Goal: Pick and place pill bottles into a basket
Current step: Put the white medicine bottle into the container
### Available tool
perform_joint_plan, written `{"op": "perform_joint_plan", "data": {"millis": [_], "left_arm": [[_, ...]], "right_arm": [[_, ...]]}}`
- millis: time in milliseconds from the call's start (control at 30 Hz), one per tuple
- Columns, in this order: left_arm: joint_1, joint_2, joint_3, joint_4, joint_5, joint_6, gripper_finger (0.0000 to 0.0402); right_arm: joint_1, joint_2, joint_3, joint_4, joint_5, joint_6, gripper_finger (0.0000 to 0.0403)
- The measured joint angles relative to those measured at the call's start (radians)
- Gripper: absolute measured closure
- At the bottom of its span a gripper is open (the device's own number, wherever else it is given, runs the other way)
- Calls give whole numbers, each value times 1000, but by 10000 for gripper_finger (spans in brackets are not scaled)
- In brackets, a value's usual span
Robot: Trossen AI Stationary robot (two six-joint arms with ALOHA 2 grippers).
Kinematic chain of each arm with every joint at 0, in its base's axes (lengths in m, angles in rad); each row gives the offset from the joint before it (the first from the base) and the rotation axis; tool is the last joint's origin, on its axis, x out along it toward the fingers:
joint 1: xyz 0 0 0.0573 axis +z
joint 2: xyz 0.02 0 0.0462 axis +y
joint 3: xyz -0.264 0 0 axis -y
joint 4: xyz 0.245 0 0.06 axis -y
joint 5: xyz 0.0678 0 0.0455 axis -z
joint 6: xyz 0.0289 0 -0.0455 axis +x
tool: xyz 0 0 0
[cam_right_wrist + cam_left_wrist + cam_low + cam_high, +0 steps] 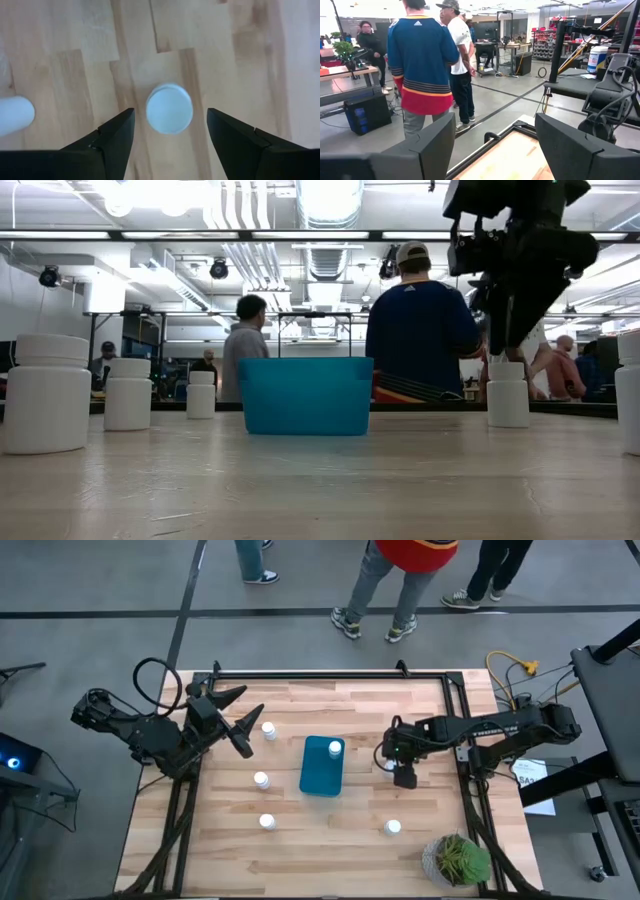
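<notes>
Right gripper (pixel 170 131) spread wide, empty, hovering over one upright pill bottle (pixel 169 108), cap up, long axis vertical. Six pill bottles counted: five standing on the surface (pixel 300 840), one inside the basket (pixel 322 766). Left gripper (pixel 243 724) wide open, empty, tilted up at surface's left edge.
</notes>
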Motion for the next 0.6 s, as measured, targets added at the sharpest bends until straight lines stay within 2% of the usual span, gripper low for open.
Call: {"op": "perform_joint_plan", "data": {"millis": [267,600], "left_arm": [[0,0,0,1,0,-1,146],[0,0,0,8,0,-2,146]], "right_arm": [[0,6,-15,40,-3,4,164],[1,103,-15,71,-44,-3,165]]}}
